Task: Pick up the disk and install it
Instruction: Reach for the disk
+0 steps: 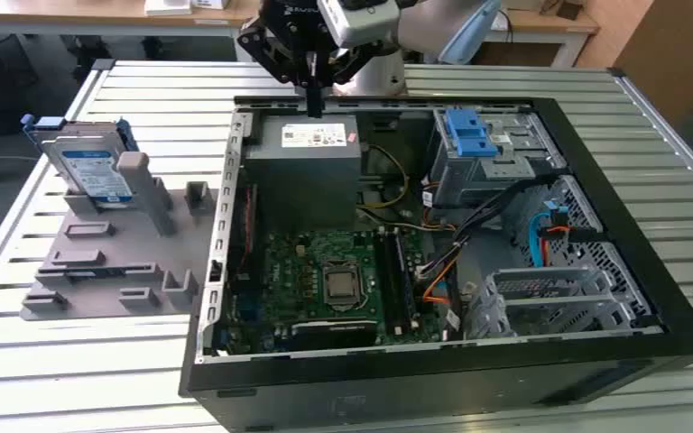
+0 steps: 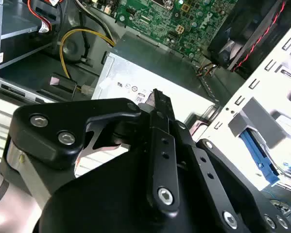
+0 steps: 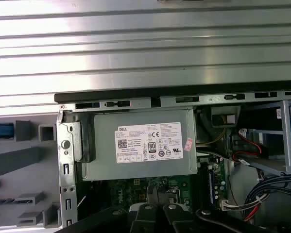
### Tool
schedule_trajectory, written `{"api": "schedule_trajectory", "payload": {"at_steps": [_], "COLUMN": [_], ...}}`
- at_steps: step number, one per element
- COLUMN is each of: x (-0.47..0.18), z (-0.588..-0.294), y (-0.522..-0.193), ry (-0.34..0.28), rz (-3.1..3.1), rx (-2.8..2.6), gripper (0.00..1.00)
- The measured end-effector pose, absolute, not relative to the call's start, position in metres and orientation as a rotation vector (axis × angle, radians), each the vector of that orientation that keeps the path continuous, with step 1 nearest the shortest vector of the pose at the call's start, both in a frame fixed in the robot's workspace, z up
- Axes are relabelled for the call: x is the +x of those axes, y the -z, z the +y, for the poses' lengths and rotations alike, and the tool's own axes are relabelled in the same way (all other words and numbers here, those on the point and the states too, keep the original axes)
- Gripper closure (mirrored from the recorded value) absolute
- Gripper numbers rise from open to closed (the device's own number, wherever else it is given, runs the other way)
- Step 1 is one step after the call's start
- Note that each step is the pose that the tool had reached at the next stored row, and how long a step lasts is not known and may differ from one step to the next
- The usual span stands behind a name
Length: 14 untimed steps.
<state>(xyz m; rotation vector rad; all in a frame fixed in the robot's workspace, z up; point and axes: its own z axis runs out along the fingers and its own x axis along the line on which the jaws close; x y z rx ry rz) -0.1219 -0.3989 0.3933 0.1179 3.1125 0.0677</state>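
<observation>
Risk number one is the supply (image 1: 310, 149). The gripper (image 1: 314, 110) hangs right over it, at the case's far rim in the exterior view, with its fingers pressed together and nothing between them. In the second wrist view the joined fingertips (image 2: 157, 97) point at the supply's labelled face and are clear of it. A straight drop from here would, I judge, jab that face or clip the rim of the case (image 1: 443, 388) rather than reach anything useful.

Closed fingers are a second hazard. Brought to the disk like this, they would shove it instead of straddling it. It stands on edge, so it could tip out of its holder.

Cables (image 1: 407, 194) inside the case, beside the supply, could snag a low sweep.

The disk (image 1: 94, 167) stands outside the case, upright in the grey holder (image 1: 106, 262). The holder sits beside the case's side wall on the exterior view's left. The disk is well apart from the fingers, with that wall between them, and nothing touches it. The blue-latched cage (image 1: 479, 144) sits inside the case, beside the supply.
</observation>
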Motion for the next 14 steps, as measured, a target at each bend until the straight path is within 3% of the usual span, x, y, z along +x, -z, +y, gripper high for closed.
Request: {"api": "schedule_trajectory", "payload": {"at_steps": [14], "x": [-0.1265], "z": [-0.3989], "y": [-0.3932], "ry": [-0.068], "rz": [3.112], "rx": [0.118], "gripper": [0.89]}}
